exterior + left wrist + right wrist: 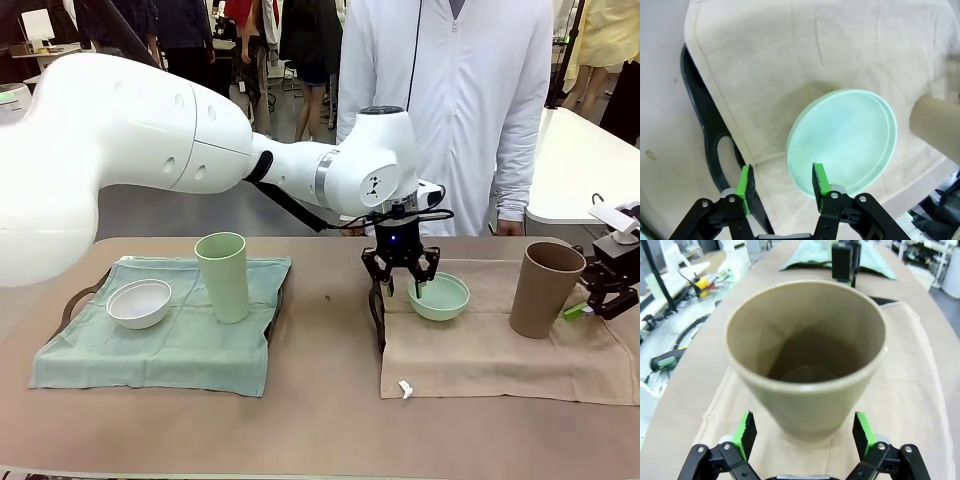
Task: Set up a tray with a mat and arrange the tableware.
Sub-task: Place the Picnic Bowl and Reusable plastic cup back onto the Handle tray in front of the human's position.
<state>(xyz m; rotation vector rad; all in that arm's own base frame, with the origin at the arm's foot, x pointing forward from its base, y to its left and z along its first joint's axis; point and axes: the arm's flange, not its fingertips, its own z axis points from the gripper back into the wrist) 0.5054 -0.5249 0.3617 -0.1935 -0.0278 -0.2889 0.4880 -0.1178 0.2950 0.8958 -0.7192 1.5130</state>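
Observation:
The mint green bowl (438,297) rests on a beige mat (500,350) over a black tray whose handle (377,315) sticks out at the left. My left gripper (400,285) hangs open over the bowl's left rim. In the left wrist view one pad sits over the bowl (845,140) and the other outside it, with the gripper (781,182) astride the rim. The tan-brown tumbler (545,288) stands on the same mat. My right gripper (600,295) is open beside it. In the right wrist view the tumbler (807,355) stands just beyond the gripper (804,432).
A white bowl (139,303) and a pale green tumbler (223,277) stand on a green mat (160,350) on the left. A person in a white coat (450,100) stands at the far edge. A small white scrap (404,388) lies at the beige mat's front edge.

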